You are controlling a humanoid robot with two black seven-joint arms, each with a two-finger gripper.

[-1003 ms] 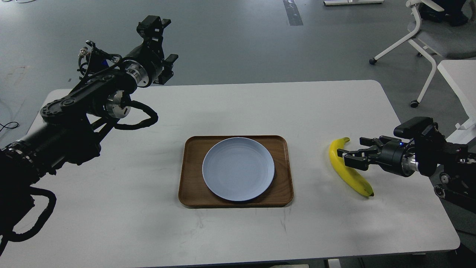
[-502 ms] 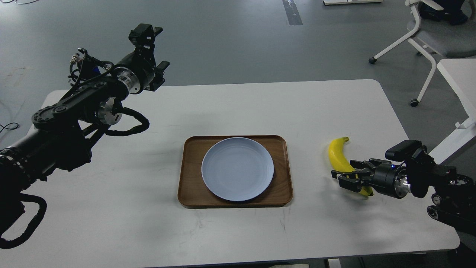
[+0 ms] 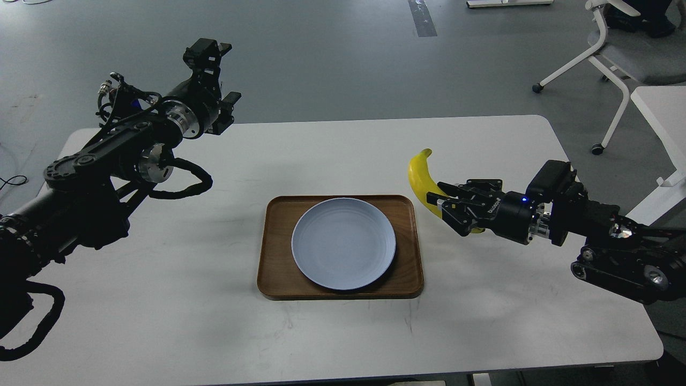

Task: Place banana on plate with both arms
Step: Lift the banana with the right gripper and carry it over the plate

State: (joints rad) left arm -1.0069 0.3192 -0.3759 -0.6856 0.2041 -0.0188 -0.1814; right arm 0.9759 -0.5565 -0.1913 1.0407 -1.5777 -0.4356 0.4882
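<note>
Yellow banana point(image 3: 419, 179) is clamped in our right end effector point(image 3: 447, 210), fingers closed around its lower part, with the lower tip poking out just below the black fingers. Banana is lifted off the white tabletop point(image 3: 161, 300), standing roughly upright with the greenish stem pointing up, and sits just to the right of the wooden tray point(image 3: 273, 252), near its far right corner. Pale blue plate point(image 3: 343, 244) lies flat in the tray, nothing on it; banana is beside it, not over it. Our right arm comes in from the right edge, low over the tabletop, blue light lit on the wrist. Our left end effector point(image 3: 211, 75) is raised at the far left corner of the tabletop, well apart from tray and banana, fingers spread apart and holding nothing. White office chair point(image 3: 616, 48) stands on the grey floor at top right.
</note>
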